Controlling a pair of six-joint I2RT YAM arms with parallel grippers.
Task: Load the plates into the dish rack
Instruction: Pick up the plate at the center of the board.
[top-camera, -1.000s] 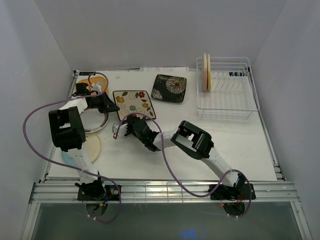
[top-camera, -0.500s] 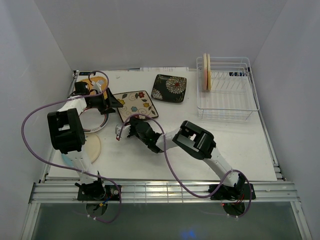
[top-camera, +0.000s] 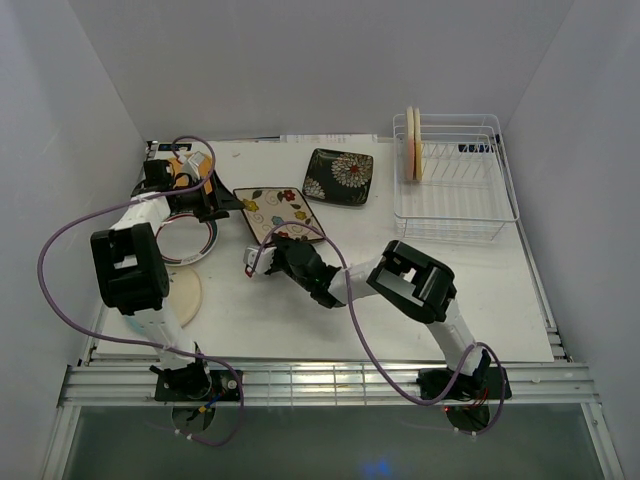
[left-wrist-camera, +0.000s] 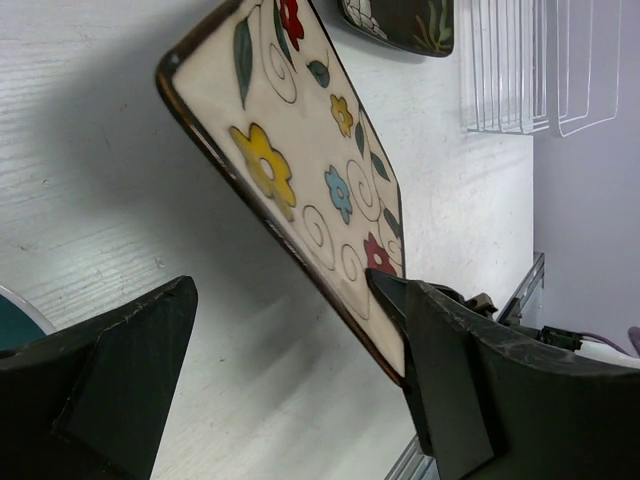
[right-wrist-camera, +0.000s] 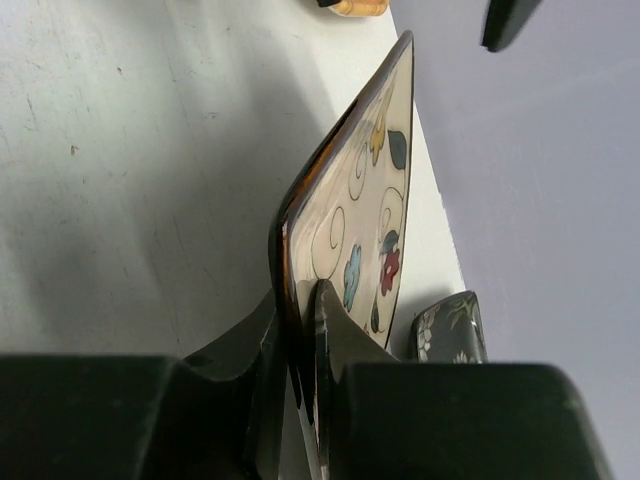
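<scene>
Top view: the left arm (top-camera: 128, 268) covered most of the orange plate (top-camera: 197, 165) at 10 o'clock and part of the yellow-cream plate (top-camera: 188, 295) at 8. L wrist: we lost parts of the black floral plate (left-wrist-camera: 400, 20) and dish rack (left-wrist-camera: 520, 60) past the 12–1 o'clock edge. R wrist: the cream floral plate (right-wrist-camera: 350, 250) had its near edge hid inside the right gripper (right-wrist-camera: 300, 320).

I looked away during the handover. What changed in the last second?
The left gripper opened, let go of the cream plate and drew back a little. The right gripper, shut on the plate's near edge, carried it slightly to the right, tilted up. The black plate, the rack and the two plates standing in it stayed put.
</scene>
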